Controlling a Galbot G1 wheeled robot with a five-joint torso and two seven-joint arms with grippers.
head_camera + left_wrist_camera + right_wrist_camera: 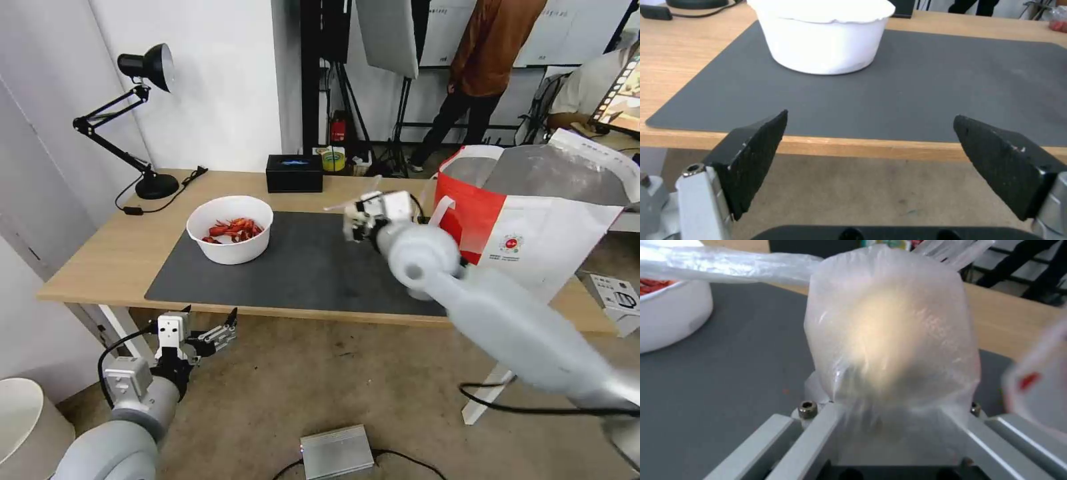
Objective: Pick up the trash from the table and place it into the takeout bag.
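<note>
Right pincer (357,220) clamped on a small clear bag (889,333) with a whitish lump, held above the dark mat (313,263) near the desk's (113,260) right end, just beside the takeout bag (533,227); left pincer (869,160) spread wide, empty, below the desk's front edge. Risk: the thin film could slip from the grip or snag the tote's rim, dropping the lump short. A white bowl (230,230) of red shells sits at the mat's left; light-wood top, lamp (143,120) at back left, bare floor.

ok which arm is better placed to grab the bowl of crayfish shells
Left. The left gripper hangs open just off the table edge, facing the bowl; the right gripper is shut on the small clear bag.
</note>
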